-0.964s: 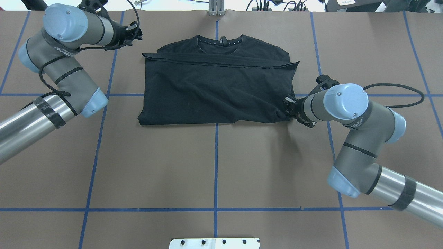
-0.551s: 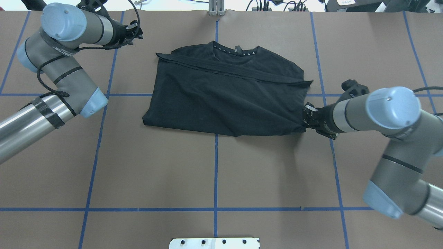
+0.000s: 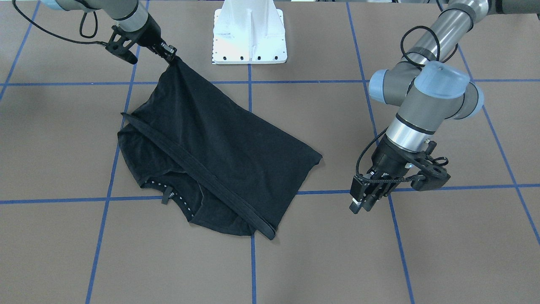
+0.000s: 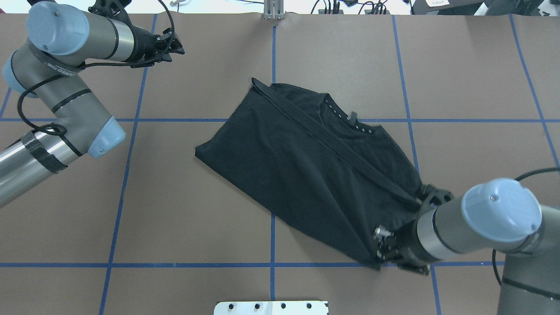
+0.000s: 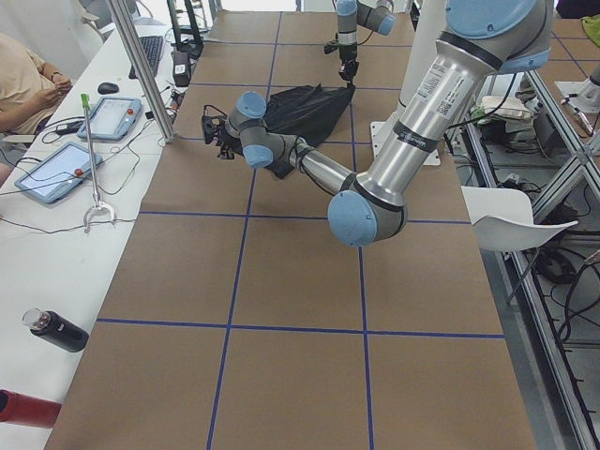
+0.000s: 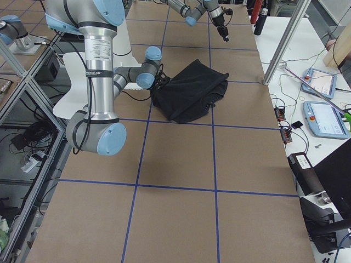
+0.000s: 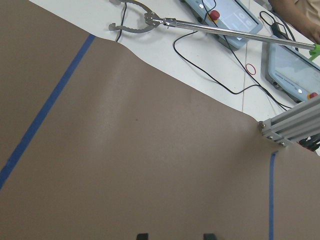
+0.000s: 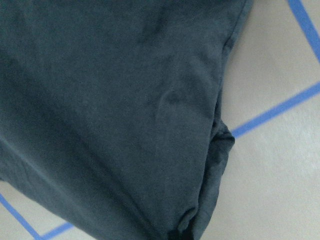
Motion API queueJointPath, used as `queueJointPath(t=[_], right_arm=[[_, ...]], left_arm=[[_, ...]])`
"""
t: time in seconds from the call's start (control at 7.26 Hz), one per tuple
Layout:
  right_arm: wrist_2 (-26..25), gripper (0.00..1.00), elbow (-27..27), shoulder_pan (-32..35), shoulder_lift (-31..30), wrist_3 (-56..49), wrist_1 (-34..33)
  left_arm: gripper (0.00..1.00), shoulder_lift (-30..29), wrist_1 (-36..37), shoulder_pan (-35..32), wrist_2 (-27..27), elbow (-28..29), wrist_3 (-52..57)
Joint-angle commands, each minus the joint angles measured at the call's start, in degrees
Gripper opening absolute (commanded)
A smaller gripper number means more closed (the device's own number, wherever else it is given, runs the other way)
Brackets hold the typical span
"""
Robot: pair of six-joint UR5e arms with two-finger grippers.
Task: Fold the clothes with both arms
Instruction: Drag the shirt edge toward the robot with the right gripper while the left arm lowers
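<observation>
The black T-shirt [image 4: 306, 175] lies folded and skewed across the table's middle, its collar [image 4: 345, 118] with small white marks facing the far right. My right gripper [image 4: 381, 253] is shut on the shirt's near right corner and holds it raised, so the cloth [image 3: 219, 156] stretches taut up to the gripper [image 3: 173, 57]. The right wrist view is filled with the dark shirt [image 8: 125, 100]. My left gripper [image 4: 178, 43] hovers open and empty over bare table at the far left, well clear of the shirt. Both fingertips [image 7: 142, 235] show apart in the left wrist view.
The white base mount [image 3: 249, 33] stands at the robot's edge. Blue tape lines [image 4: 273, 218] grid the brown table. Beyond the far edge are tablets [image 5: 56, 169], a reach-grabber tool [image 7: 200, 25], an aluminium post [image 4: 273, 8] and a seated person [image 5: 28, 84].
My right gripper pulled the shirt's corner toward the robot and rightward. The whole shirt slid and turned from square to diagonal. The left arm shifted slightly left, its gripper barely moving.
</observation>
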Motion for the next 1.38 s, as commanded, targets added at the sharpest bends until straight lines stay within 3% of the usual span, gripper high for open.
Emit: queueJointPath(t=[0.0, 0.14, 0.41, 0.69, 0.96, 1.24], right_arm=[[3.0, 0.0, 1.5, -8.8, -0.2, 1.0, 0.0], [3.0, 0.99, 1.1, -8.6, -0.2, 1.1, -0.1], [3.5, 1.0, 0.9, -0.4, -0.2, 1.0, -0.2], [3.7, 1.0, 1.0, 7.9, 0.2, 0.7, -0.2], [3.6, 1.0, -0.4, 15.3, 3.5, 0.3, -0.2], [3.0, 1.0, -4.2, 20.2, 8.5, 0.3, -0.2]], left_arm=[[0.48, 1.9, 0.0, 0.0, -6.5, -5.5, -2.8], [0.49, 1.9, 0.0, 0.6, -7.1, -6.4, -4.4], [0.53, 4.7, 0.9, 5.2, -4.8, -9.4, -8.0], [0.54, 9.8, 1.1, 12.6, 2.7, -13.0, -10.9], [0.54, 7.3, 13.0, 18.8, 9.6, -13.2, -11.0], [0.53, 7.5, 13.4, 21.5, 10.7, -12.5, -11.0]])
